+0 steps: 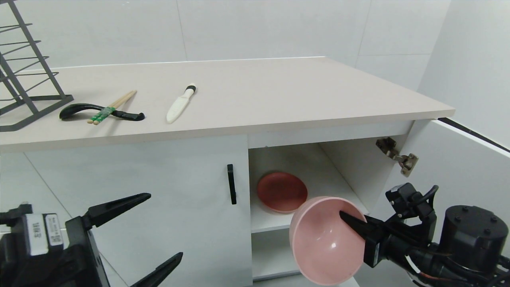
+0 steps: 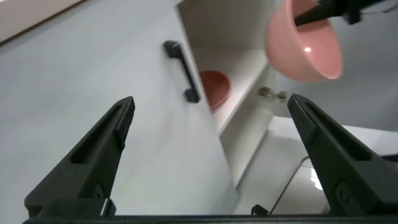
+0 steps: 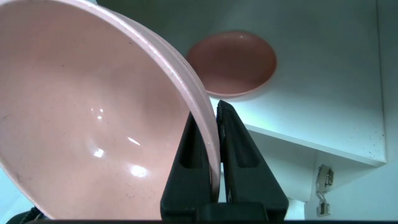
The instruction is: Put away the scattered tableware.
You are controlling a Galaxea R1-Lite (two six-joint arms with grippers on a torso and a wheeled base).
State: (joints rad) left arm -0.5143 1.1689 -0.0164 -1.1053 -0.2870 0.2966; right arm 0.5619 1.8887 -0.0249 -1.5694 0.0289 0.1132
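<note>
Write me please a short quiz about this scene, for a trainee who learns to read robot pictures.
1. True or false: the right gripper is shut on the bowl's rim.
2. Where is the plate? A: on the counter. B: on the cabinet shelf. C: in the rack.
3. Fill in: the chopsticks lie across the black ____.
Key: 1 true; 2 B; 3 spoon.
</note>
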